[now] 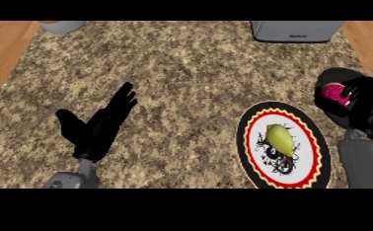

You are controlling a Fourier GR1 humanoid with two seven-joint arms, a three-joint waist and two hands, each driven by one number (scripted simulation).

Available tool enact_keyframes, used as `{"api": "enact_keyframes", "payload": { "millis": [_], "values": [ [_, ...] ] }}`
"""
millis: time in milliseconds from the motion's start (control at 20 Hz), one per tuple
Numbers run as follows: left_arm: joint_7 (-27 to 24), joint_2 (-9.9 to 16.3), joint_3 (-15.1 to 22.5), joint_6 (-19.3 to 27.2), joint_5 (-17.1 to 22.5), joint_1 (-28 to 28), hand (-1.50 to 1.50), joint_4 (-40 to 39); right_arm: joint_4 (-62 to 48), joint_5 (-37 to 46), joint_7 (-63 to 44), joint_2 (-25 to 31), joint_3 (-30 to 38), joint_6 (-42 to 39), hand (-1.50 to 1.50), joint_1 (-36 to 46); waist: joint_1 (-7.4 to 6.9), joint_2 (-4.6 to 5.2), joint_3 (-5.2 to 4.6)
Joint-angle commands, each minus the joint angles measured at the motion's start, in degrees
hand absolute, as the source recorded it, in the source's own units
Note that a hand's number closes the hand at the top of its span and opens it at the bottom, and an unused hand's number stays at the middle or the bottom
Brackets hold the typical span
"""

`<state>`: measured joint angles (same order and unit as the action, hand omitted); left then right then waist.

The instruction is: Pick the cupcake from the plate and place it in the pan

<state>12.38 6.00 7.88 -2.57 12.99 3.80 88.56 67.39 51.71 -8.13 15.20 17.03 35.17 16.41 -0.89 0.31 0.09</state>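
The right hand [355,101], black-fingered on a grey forearm, sits at the right edge of the head view with its fingers curled round the pink-topped cupcake [335,93]. The cupcake is therefore off the round, black-rimmed plate with red and yellow scalloped border [251,131] and is held over the dark, round pan [329,79], which lies just beyond and to the right of the plate, partly cut off by the view's edge. Whether the cupcake already touches the pan floor cannot be told.

Governing relation: the cupcake lies directly within the pan's outline, so the remaining move is judged to be a short descent and release, not a sideways transfer. The right hand is the nearer hand to the pan by far.

A yellow-green, pear-like fruit [279,137] lies on the plate, its long axis running roughly toward and away from the robot.

The left hand [102,124] rests open over the speckled granite counter [189,77], fingers straight, well apart from plate and pan.

A grey appliance [295,30] at the far edge carries small lettering, too small to read. A grey vessel [62,26] shows at the far left corner.
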Motion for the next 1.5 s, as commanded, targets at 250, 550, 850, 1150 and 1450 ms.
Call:
{"api": "enact_keyframes", "payload": {
  "millis": [250, 550, 850, 1150, 1450],
  "values": [
    [0.2, -0.2, -1.0, -0.9, 0.6, 1.2, 0.00, -0.5, -27.7, -14.2, 21.1, 9.3, 12.5, 10.6, 1.50, 10.6, -0.55, 0.36, 0.15],
    [0.5, -1.4, 1.2, 0.0, -1.3, -0.6, 0.00, 1.1, -42.4, -17.8, 31.6, 14.3, 17.1, 11.7, 1.50, 16.5, -1.34, 0.56, 0.19],
    [0.7, -1.6, 1.9, -0.6, -1.4, 1.8, 0.00, 0.6, -53.7, -11.9, 19.7, 21.5, 14.3, 1.7, -1.50, 17.9, -3.17, 1.71, 0.29],
    [0.5, -0.4, 0.2, -1.0, -0.7, 0.7, 0.00, 1.2, -53.9, -17.9, 28.3, 20.0, 19.0, -1.8, -1.50, 18.8, -2.73, 1.39, 0.56],
    [-0.3, -0.1, -0.8, -1.4, -0.3, 0.6, 0.00, 1.0, -49.8, -30.5, 39.8, 19.1, 29.4, -9.1, -1.50, 20.1, -1.11, 0.77, 0.49]
  ]
}}
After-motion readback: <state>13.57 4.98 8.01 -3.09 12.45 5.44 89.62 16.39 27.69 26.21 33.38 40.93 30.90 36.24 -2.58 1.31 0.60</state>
